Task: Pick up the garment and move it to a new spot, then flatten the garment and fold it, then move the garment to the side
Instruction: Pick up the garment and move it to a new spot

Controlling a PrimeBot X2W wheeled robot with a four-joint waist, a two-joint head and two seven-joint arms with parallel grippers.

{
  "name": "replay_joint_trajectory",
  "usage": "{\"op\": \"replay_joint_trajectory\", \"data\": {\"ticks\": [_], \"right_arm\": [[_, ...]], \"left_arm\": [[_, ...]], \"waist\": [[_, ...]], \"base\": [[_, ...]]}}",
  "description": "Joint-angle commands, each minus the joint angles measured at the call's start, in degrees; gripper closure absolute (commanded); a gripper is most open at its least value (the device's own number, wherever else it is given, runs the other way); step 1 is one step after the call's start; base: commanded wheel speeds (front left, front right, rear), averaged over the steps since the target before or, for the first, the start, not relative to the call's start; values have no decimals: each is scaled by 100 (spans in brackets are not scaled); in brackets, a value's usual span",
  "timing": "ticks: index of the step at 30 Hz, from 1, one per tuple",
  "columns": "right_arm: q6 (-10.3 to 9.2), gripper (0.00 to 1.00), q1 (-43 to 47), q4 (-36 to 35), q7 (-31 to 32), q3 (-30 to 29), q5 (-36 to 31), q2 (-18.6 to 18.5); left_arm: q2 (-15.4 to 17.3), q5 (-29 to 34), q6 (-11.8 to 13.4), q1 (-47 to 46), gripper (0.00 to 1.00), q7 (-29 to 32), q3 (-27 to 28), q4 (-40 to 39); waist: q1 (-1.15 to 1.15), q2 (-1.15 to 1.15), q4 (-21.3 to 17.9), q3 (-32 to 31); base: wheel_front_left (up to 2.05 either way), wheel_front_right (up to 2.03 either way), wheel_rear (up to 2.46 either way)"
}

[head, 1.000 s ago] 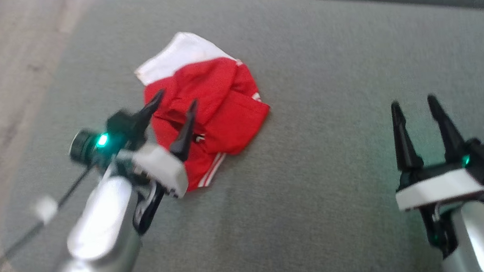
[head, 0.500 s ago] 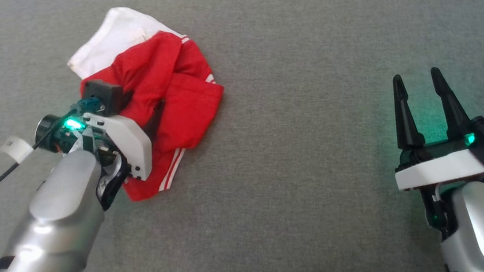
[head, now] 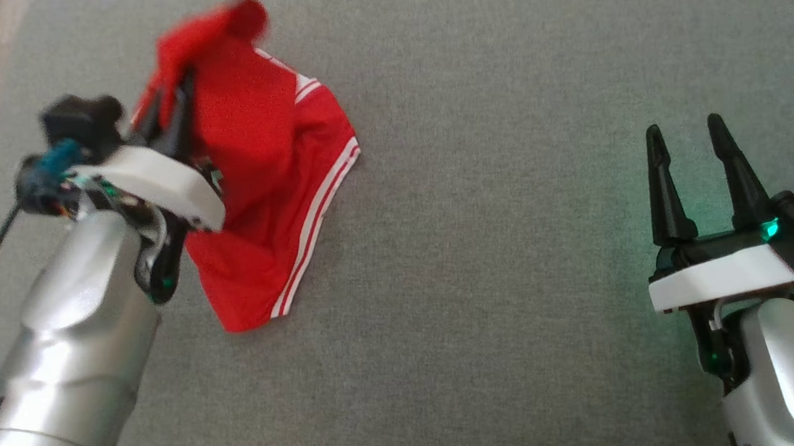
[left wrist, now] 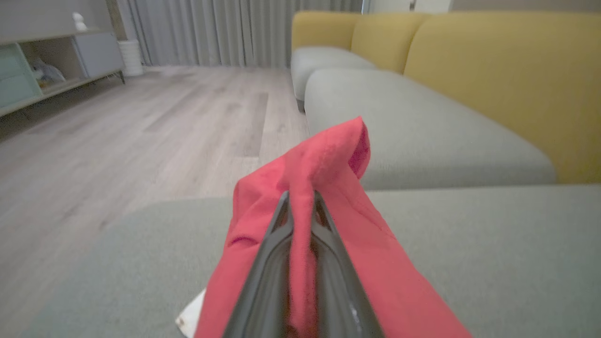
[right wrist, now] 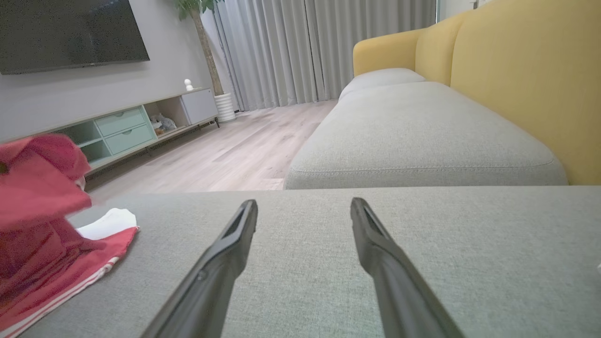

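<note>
Left claw (left wrist: pixel 301 199) clamps a fold of the red garment (head: pixel 249 121); the rest trails on the sofa cushion (head: pixel 515 241) below it. Right claw (head: pixel 683 133) stands spread, empty.

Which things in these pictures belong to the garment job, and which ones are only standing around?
Belongs to the job: red garment; left end effector, shut on it; right end effector, open; grey cushion under the garment.

Only around: yellow sofa, television, cabinet, curtains, wooden floor.
</note>
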Motion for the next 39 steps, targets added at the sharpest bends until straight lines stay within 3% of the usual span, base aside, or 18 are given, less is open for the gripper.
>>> {"op": "replay_joint_trajectory", "data": {"ticks": [1,10,20,29,36,37,38,39], "right_arm": [[-4,0,-2,-135,-70,166,55,-19],[-4,0,69,-100,-76,200,222,-19],[-4,0,103,-174,-77,176,381,-19],[-4,0,72,-230,-77,304,517,-19],[-4,0,-49,-326,-77,492,674,-19],[-4,0,-55,-336,-77,499,690,-19],[-4,0,-54,-342,-77,503,706,-19],[-4,0,-49,-346,-77,508,720,-19]], "left_arm": [[215,-89,100,-355,100,-247,353,-290],[144,-131,496,-235,100,-608,615,-1401],[283,177,973,-101,100,-615,574,-2653],[198,318,962,-153,100,-445,277,-3208],[-178,668,625,-510,100,-357,-373,-2868],[-265,692,584,-555,82,-370,-444,-2769],[-344,740,563,-593,0,-384,-521,-2652],[-415,790,504,-625,0,-384,-628,-2533]], "waist": [[0,0,24,-221],[0,0,-135,-492],[0,0,-642,-643],[0,0,-1126,-688],[0,0,-1727,-424],[0,0,-1800,-385],[0,0,-1866,-355],[0,0,-1921,-329]], "base": [[0,0,0],[0,0,0],[0,0,0],[0,0,0],[0,0,0],[0,0,0],[0,0,0],[0,0,0]]}}
